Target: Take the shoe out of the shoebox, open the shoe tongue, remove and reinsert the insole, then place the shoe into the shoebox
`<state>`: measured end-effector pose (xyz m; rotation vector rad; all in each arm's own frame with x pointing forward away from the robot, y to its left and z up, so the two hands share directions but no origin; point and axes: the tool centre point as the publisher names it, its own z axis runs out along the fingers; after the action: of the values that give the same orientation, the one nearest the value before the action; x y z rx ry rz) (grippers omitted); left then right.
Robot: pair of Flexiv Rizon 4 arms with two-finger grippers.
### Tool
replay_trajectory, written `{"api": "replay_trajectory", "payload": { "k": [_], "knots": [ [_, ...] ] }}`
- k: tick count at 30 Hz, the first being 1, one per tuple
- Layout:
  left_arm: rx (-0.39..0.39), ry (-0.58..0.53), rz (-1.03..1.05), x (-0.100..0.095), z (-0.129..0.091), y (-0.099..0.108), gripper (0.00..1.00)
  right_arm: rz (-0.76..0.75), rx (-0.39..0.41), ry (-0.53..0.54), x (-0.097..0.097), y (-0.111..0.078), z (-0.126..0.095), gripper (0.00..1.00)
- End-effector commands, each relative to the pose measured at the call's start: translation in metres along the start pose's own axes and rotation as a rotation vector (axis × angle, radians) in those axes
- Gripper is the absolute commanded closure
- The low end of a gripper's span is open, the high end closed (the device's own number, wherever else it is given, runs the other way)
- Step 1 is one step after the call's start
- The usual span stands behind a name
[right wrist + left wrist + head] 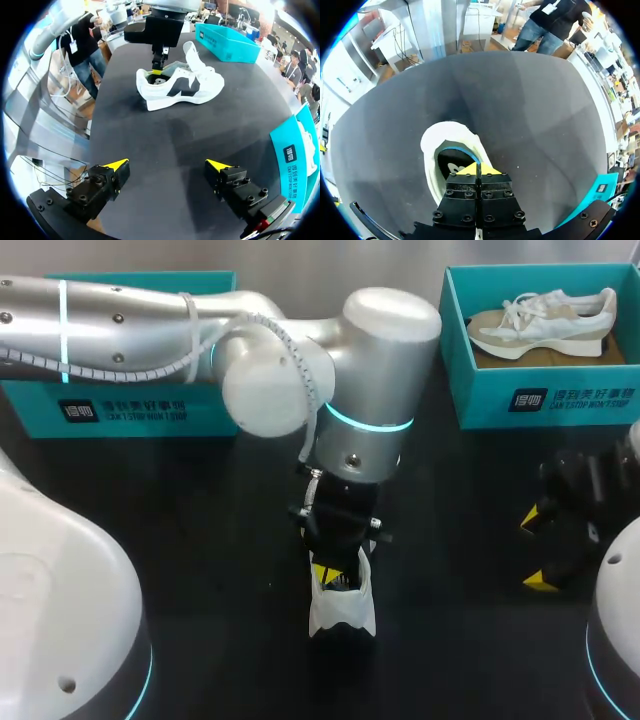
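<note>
In the head view we look down on the worktop (200, 560) from above and behind, with both arms in sight. Our left wrist view points down along the left claw (477, 169), very near the opening of the shoe (431, 160). Our right wrist view sits low behind the right claw (167, 164) and faces across the worktop at that shoe, well apart. All three views share the shoe.

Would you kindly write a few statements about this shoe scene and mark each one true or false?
1. The white sneaker with the dark logo stands on the black table, outside any box. True.
2. The left tool hangs wide open above the sneaker. False: its yellow tips are together, inside the sneaker's opening.
3. The right tool is open and holds nothing. True.
4. The teal cardboard shoebox on the right is empty. False: a beige-and-white shoe lies in it.
</note>
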<state>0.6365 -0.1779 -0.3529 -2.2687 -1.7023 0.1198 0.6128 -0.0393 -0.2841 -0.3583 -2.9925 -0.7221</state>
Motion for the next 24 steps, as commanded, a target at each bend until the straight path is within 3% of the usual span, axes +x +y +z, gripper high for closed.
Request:
{"api": "replay_trajectory", "payload": {
  "k": [1, 12, 19, 24],
  "knots": [
    [0.001, 0.008, -0.003, -0.002, 0.009, 0.002, 1.00, 0.000, 0.002, -0.002, 0.001, 0.000, 0.000, 0.00],
    [-0.003, -0.026, -0.026, -0.008, 0.038, 0.007, 1.00, 0.000, 0.002, -0.002, 0.001, 0.000, 0.000, 0.00],
    [-0.071, -0.096, -0.036, -0.001, 0.010, 0.003, 1.00, 0.000, 0.002, -0.002, 0.001, 0.000, 0.000, 0.00],
    [-0.129, -0.059, -0.056, 0.000, 0.007, 0.006, 1.00, 0.000, 0.002, -0.002, 0.001, 0.000, 0.000, 0.00]
  ]
}}
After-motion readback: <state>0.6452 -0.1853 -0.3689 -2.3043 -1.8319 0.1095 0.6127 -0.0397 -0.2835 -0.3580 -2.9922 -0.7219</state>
